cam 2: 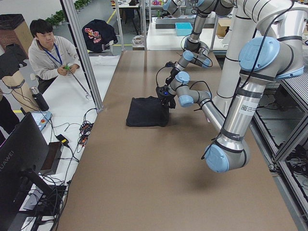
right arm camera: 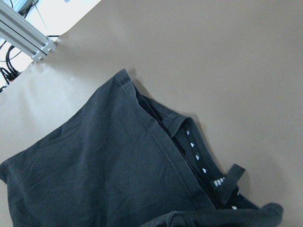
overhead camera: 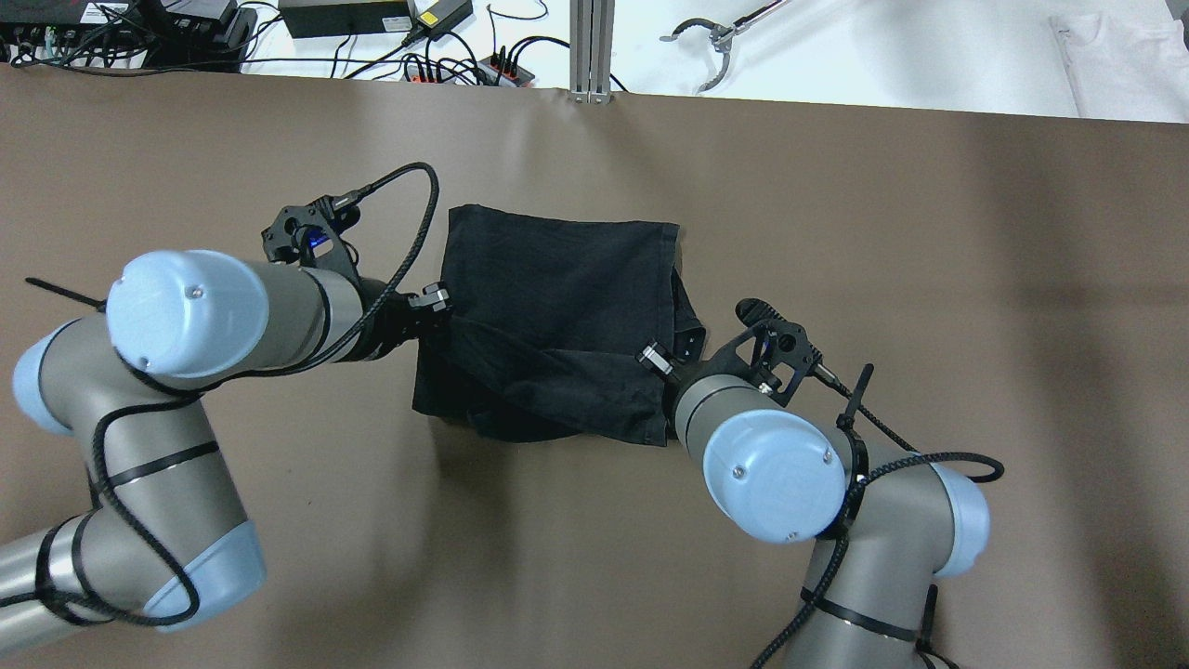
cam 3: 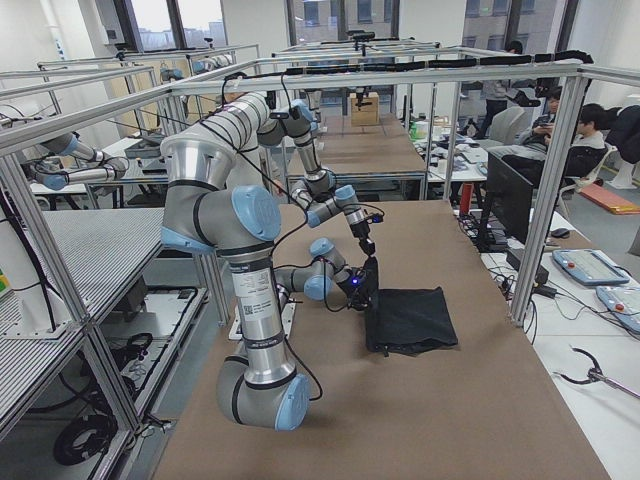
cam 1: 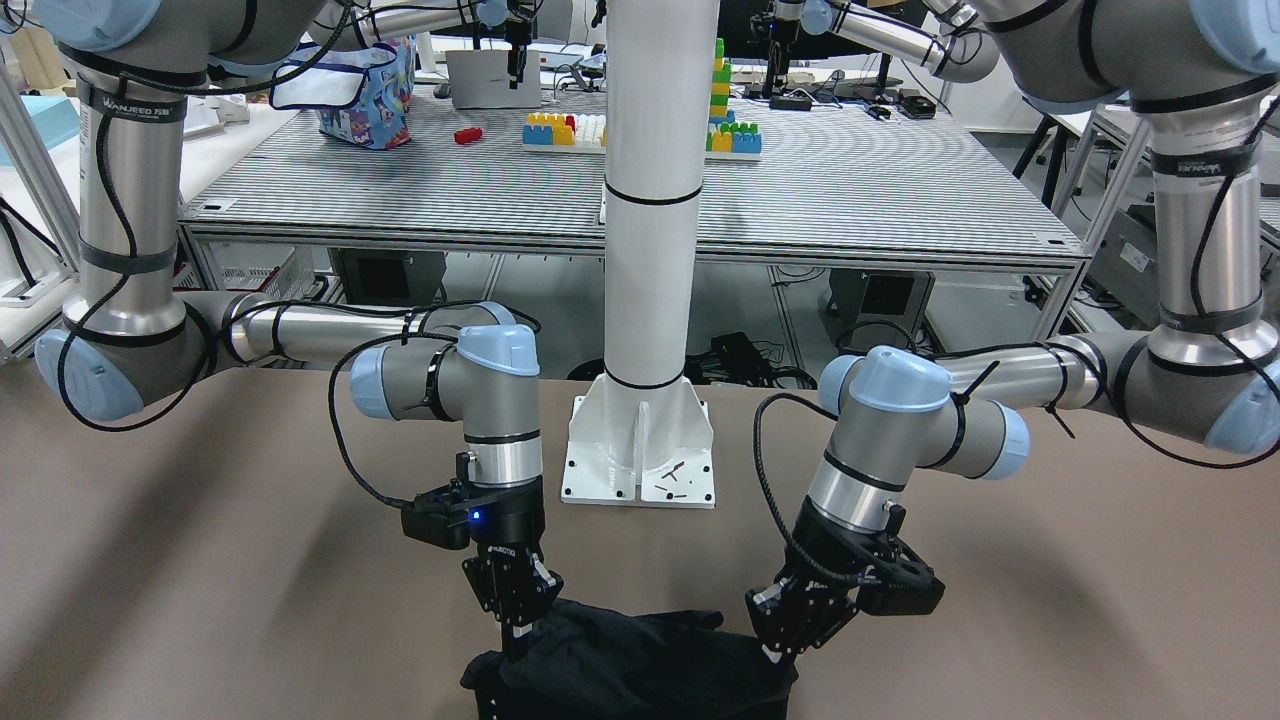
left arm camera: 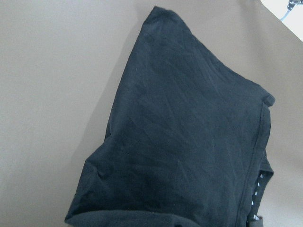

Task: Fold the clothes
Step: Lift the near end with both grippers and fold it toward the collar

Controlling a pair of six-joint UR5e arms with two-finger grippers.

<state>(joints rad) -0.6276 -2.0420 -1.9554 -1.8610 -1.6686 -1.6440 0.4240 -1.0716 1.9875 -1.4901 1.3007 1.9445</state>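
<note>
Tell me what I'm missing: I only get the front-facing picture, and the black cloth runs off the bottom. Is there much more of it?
Observer: Yes. From overhead the whole black cloth shows; the edge away from the robot lies flat and straight on the table.
Visitor: And the part by the claws?
Observer: Bunched up, with a ridge running from the left gripper to the right gripper.
Visitor: Is the cloth plain?
Observer: No; the right wrist camera shows small white marks on an inner layer at its open edge.
</note>
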